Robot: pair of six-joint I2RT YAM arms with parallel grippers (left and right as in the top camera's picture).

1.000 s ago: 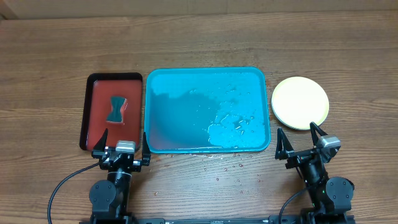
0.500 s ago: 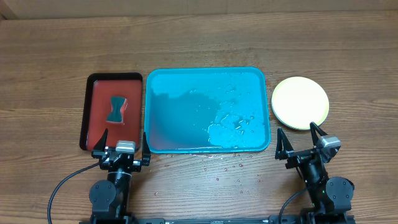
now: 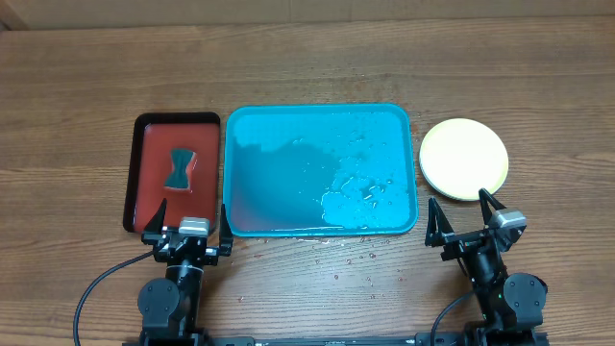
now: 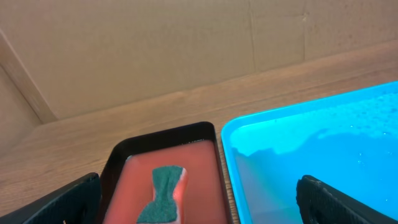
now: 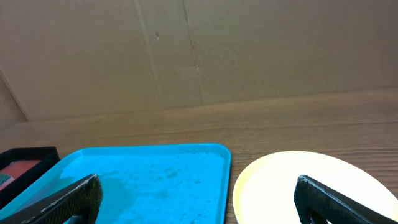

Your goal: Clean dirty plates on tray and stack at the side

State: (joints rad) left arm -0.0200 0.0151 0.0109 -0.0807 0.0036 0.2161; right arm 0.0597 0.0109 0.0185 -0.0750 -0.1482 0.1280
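Note:
The turquoise tray (image 3: 320,169) lies mid-table, wet inside, with no plate in it; it also shows in the left wrist view (image 4: 323,155) and the right wrist view (image 5: 143,180). A stack of plates (image 3: 464,159) with a pale lime-rimmed one on top sits on the table right of the tray, also in the right wrist view (image 5: 298,186). The plates beneath it are hidden. My left gripper (image 3: 189,219) is open and empty at the near edge by the tray's front left corner. My right gripper (image 3: 464,213) is open and empty, just in front of the plate stack.
A smaller red tray (image 3: 154,173) with a black rim sits left of the turquoise tray and holds a green sponge (image 3: 181,167), seen also in the left wrist view (image 4: 163,194). Water drops (image 3: 351,258) lie on the wood in front of the turquoise tray.

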